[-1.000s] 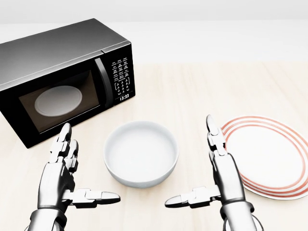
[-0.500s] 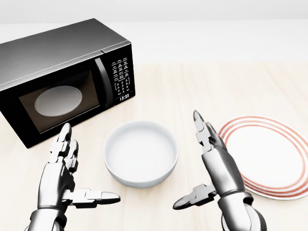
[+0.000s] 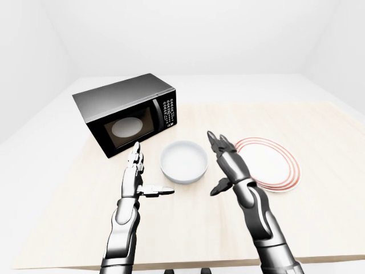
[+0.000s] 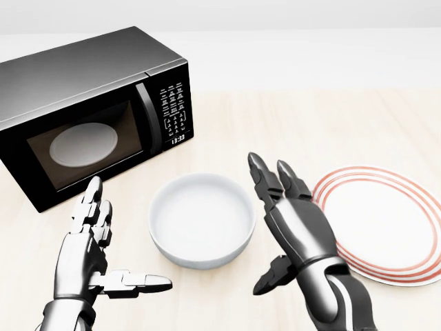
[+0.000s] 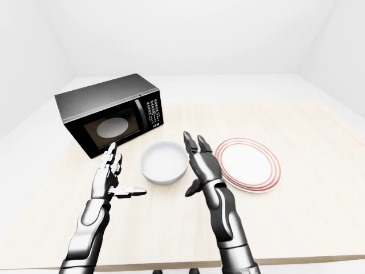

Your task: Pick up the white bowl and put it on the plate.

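I see the white bowl (image 4: pixel 202 229) on the tabletop (image 4: pixel 310 124), plate (image 4: pixel 386 224) to its right. My right hand (image 4: pixel 289 227) is cupped beside the bowl; left hand (image 4: pixel 93 255) wide.

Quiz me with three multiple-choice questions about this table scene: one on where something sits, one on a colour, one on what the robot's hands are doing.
1. In the head view, where does the round white ceramic bowl lie?
A. inside the microwave
B. on the plate
C. between the black box-shaped microwave and the flat white plate

2. What colour are the rings round the plate's rim?
A. red
B. blue
C. green

3. What are the hands doing?
A. both closed round the bowl
B. both open, holding nothing
C. the left one lifts the plate

Answers:
1 C: the bowl rests on the pale wooden table, microwave to its left, plate to its right.
2 A: thin red rings circle the rim.
3 B: the left hand has its fingers spread and the right hand is cupped, one on each side of the bowl.
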